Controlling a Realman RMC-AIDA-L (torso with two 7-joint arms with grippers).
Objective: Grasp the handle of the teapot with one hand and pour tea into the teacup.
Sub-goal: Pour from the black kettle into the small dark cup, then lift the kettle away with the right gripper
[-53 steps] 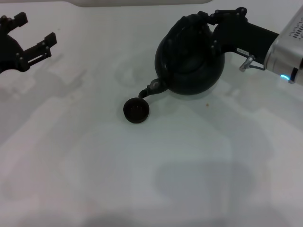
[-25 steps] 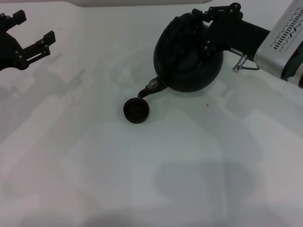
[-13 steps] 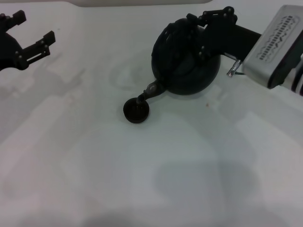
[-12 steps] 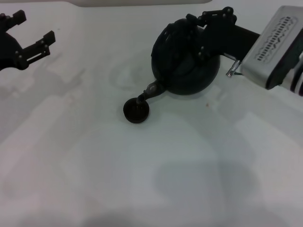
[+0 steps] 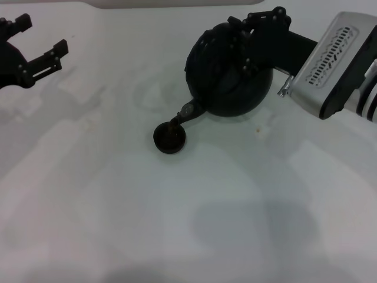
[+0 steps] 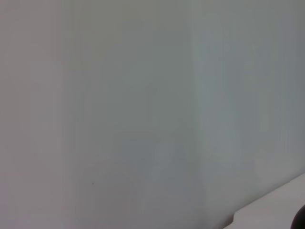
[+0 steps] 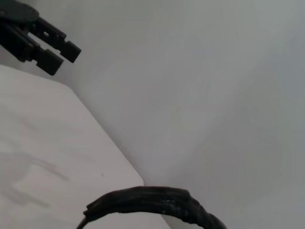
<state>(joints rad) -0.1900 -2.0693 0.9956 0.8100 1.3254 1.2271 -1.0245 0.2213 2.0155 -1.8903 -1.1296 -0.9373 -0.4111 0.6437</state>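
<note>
A pale, near-white table (image 5: 177, 224) fills the head view, bare but for faint grey shadows and a tiny speck just in front of the teapot (image 5: 227, 73). Behind it, the right wrist view shows a plain light wall (image 7: 214, 86) meeting the table edge. The pot sits a little right of centre, tilted so its spout (image 5: 187, 111) dips toward the cup (image 5: 170, 137), whose rim lies right under the spout tip; whether they touch is hard to say. The right gripper (image 5: 250, 32) is clamped on the handle (image 5: 221, 44) at the pot's top, its arm coming in from the right. The left gripper (image 5: 35, 44) hangs at the far left, well apart, fingers spread and holding nothing.
</note>
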